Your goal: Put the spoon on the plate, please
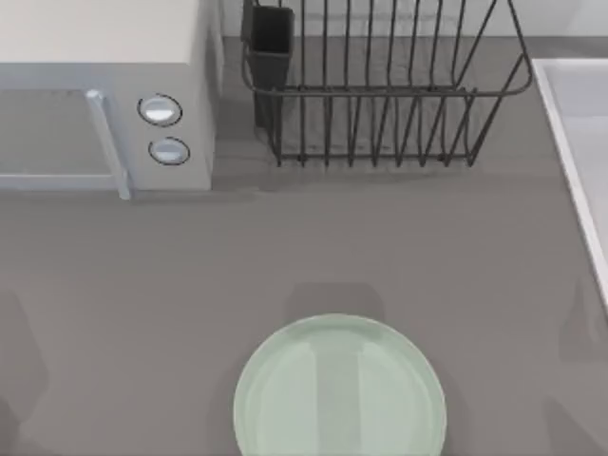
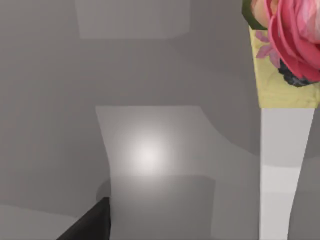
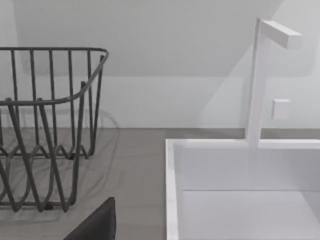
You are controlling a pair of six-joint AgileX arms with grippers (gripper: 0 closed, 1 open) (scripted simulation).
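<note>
From my remote station, the pale green plate (image 1: 339, 391) sits bare at the near edge of the grey tabletop (image 1: 285, 247), about midway between its left and right sides, with nothing lying on it. At the back, a dark wire dish rack (image 1: 385, 90) stands with no dishes in its slots; a small dark cup-like holder (image 1: 269, 43) hangs at its left end, and I cannot tell what, if anything, is inside. A white microwave (image 1: 104, 95) with two round knobs occupies the back left corner, its door closed. Along the right edge runs a white sink (image 1: 579, 142); my right wrist camera looks into its basin (image 3: 250, 200), beside the rack (image 3: 45, 130), under a white faucet (image 3: 257, 80). My left wrist camera catches a pink flower (image 2: 295, 35) on a yellow-topped white object. A dark tip of each tool (image 2: 87, 225) (image 3: 97, 222) edges into its wrist view; whether either is apart or together I cannot tell. I cannot place the spoon.
</note>
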